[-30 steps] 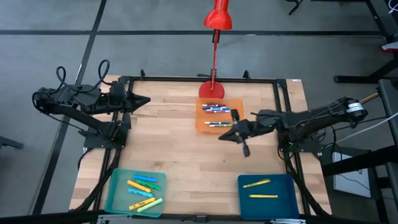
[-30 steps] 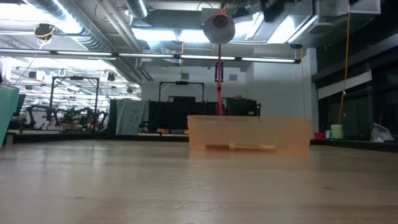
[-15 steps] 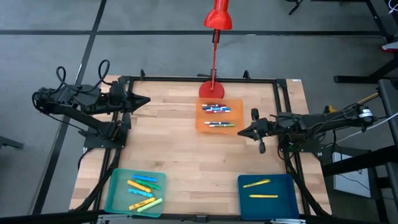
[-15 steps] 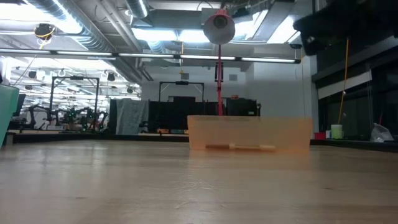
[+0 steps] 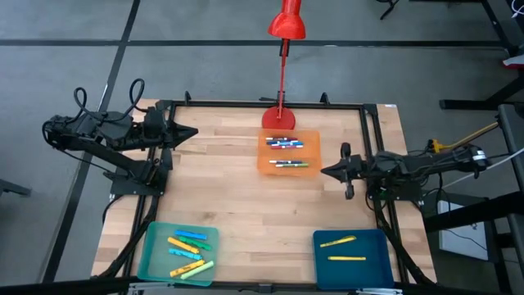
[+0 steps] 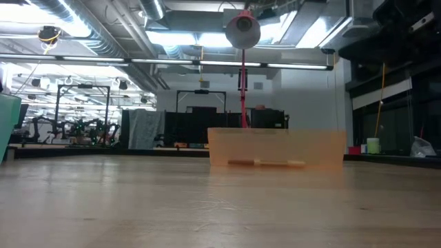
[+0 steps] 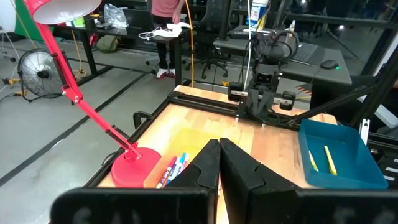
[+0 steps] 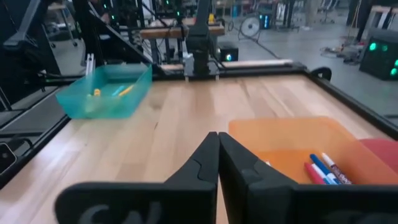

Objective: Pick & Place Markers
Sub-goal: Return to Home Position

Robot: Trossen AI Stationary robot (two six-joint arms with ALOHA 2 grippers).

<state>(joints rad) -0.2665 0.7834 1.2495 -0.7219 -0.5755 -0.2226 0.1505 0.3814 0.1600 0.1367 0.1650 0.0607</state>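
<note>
Found right gripper (image 5: 324, 171) pressed together, empty, just beside orange bin (image 5: 287, 154); markers (image 5: 284, 143) inside, long axes toward it. Found left gripper (image 5: 194, 133) pressed together, farther off.

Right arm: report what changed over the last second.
The right end effector drew back from the orange bin toward the right side of the table, shut and empty. The left end effector, the markers, the green bin and the blue bin stayed put.
</note>
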